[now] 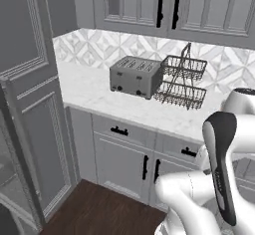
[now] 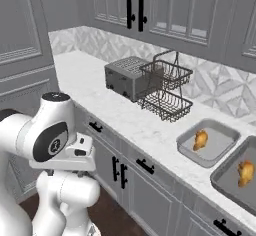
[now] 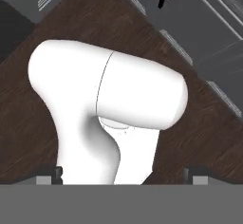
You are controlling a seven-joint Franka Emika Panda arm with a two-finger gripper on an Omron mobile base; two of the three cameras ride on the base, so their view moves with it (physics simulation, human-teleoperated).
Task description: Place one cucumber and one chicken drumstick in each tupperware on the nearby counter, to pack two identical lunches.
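Two grey tupperware trays sit on the white counter (image 2: 125,115) at the right. The smaller, lighter tupperware (image 2: 220,150) holds one orange-brown chicken drumstick (image 2: 200,140). The larger, darker tupperware (image 2: 227,182) beside it holds another drumstick (image 2: 245,172). The cucumber is out of view. My gripper (image 3: 123,177) points down at the floor, far from the trays. It is open, its two dark fingertips (image 3: 47,175) stand wide apart and hold nothing. The arm is folded low in front of the cabinets.
A grey toaster (image 1: 135,75) and a two-tier wire rack (image 1: 182,82) stand at the back of the counter (image 1: 99,97). A tall grey cabinet (image 1: 30,104) closes off the left. Dark wooden floor (image 3: 28,137) lies below the hand.
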